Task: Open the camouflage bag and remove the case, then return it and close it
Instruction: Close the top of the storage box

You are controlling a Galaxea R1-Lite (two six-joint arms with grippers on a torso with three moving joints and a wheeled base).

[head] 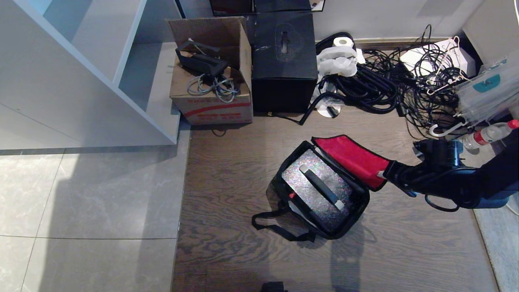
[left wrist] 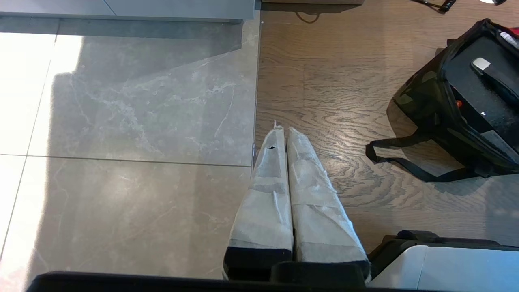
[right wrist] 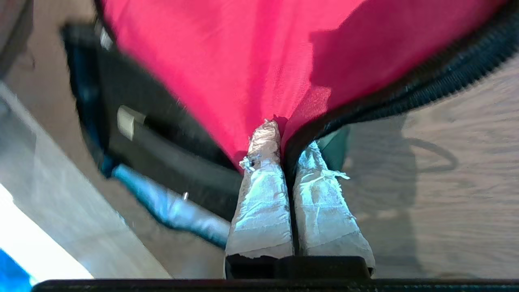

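Observation:
The camouflage bag [head: 279,183] lies open on the wooden floor, and its red-lined lid [head: 350,158] is folded back to the right. Inside lies the case [head: 298,174], speckled grey with a dark handle across its top. My right gripper [head: 383,174] reaches in from the right and is shut on the lid's zipper edge. In the right wrist view its fingertips [right wrist: 265,136] pinch the red lining [right wrist: 227,61], with the case [right wrist: 162,138] beyond. My left gripper [left wrist: 284,132] hangs shut and empty over the floor seam, left of the bag [left wrist: 425,101].
A black strap [head: 279,229] trails from the bag's near left side. Against the back wall stand a cardboard carton [head: 211,81], a black box [head: 284,61] and a tangle of cables [head: 385,85]. A white shelf unit [head: 101,81] fills the left. A bottle [head: 490,134] lies far right.

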